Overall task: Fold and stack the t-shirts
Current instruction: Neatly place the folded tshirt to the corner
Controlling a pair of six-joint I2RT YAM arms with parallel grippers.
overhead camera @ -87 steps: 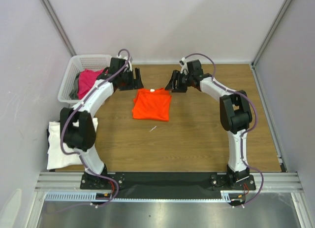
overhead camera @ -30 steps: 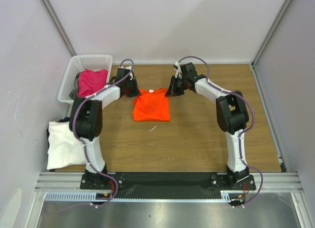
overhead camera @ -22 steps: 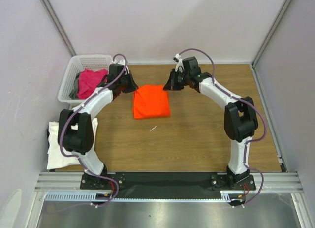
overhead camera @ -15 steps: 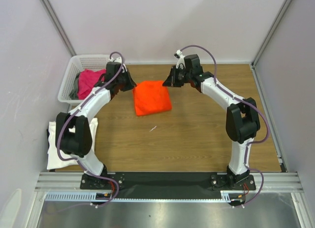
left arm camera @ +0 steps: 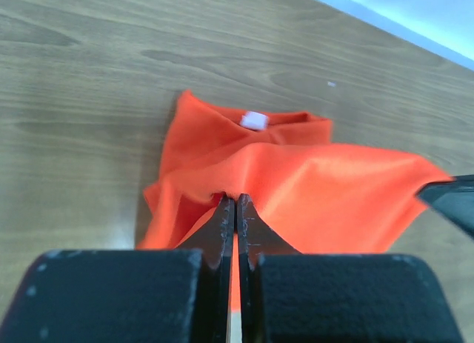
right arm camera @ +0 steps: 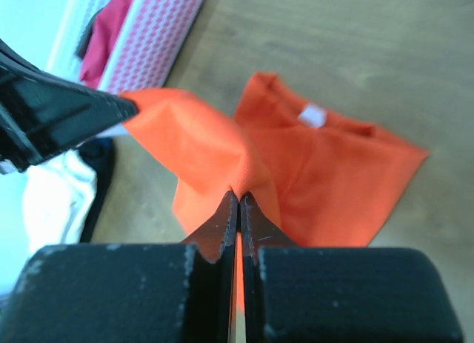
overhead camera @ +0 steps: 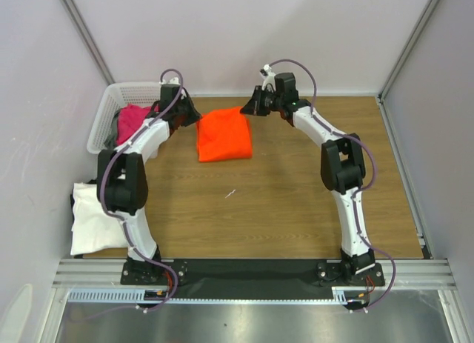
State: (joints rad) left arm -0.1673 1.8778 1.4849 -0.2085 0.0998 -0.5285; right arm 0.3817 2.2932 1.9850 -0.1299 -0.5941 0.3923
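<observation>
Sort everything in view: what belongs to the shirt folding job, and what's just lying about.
Job: orange t-shirt, pinched by the left gripper and right gripper; magenta-pink t-shirt in the white lattice basket; white t-shirt at the table edge, left.
Lying about: that basket; small pale scrap on the table.

The basket point(overhead camera: 109, 106) sits at the far-left corner of the surface point(overhead camera: 296, 202), heaped t-shirts point(overhead camera: 133, 121) inside. Right of the basket, the pinched t-shirt point(overhead camera: 222, 134) trails onto the surface between the left fingers point(left arm camera: 220, 226) and right fingers point(right arm camera: 221, 223). Nearer than the basket lies another t-shirt point(overhead camera: 92, 221).
</observation>
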